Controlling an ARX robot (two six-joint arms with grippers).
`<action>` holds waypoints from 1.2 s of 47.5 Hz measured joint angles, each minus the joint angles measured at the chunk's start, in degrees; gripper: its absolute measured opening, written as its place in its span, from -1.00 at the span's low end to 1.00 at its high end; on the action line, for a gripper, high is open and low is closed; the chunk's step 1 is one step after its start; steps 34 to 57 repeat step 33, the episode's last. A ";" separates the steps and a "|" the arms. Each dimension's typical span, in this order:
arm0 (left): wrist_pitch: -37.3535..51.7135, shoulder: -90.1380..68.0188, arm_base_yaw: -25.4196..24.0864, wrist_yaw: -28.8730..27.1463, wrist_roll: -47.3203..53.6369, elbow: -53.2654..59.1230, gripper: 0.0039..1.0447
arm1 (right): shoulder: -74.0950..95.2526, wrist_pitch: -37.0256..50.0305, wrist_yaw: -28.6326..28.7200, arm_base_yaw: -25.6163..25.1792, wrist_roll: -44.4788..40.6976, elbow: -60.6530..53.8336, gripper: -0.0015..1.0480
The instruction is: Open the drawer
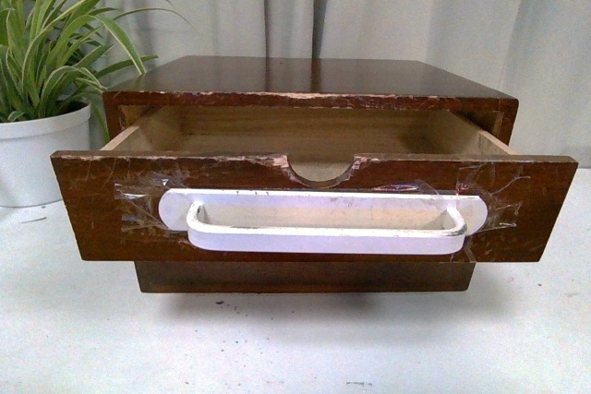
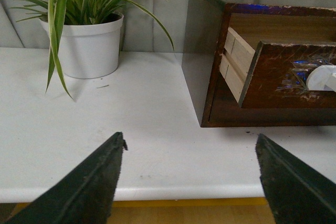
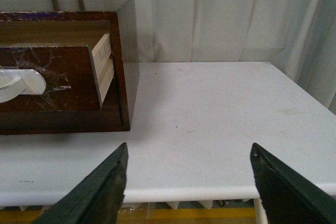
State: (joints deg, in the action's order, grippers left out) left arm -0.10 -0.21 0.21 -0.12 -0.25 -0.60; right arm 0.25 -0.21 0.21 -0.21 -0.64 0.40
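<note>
Drawer (image 1: 92, 209) sits pulled out of its cabinet (image 1: 314, 76) mid-table toward the near edge, while left gripper (image 2: 189, 174) and right gripper (image 3: 189, 179) hover released, jaws spread wide, over that edge, touching nothing.

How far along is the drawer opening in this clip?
Looks done: the drawer stands pulled out of the cabinet, pale inside showing. Nothing in hand: left gripper and right gripper are open, back over the table edge. Nothing visibly left.
</note>
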 joint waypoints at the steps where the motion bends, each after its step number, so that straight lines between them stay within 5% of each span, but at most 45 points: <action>1: 0.00 0.00 0.00 0.02 0.00 0.00 0.53 | 0.00 0.00 0.00 0.00 0.00 0.00 0.38; 6: 0.00 0.00 0.00 0.00 0.00 0.00 0.90 | 0.00 0.00 0.00 0.00 0.00 0.00 0.76; 8: 0.00 0.00 0.00 0.02 0.02 0.00 0.90 | 0.00 0.00 0.00 0.00 0.04 0.00 0.86; 57: 0.00 0.00 0.00 0.00 0.00 0.00 0.88 | 0.00 0.00 0.00 0.00 0.07 0.00 0.83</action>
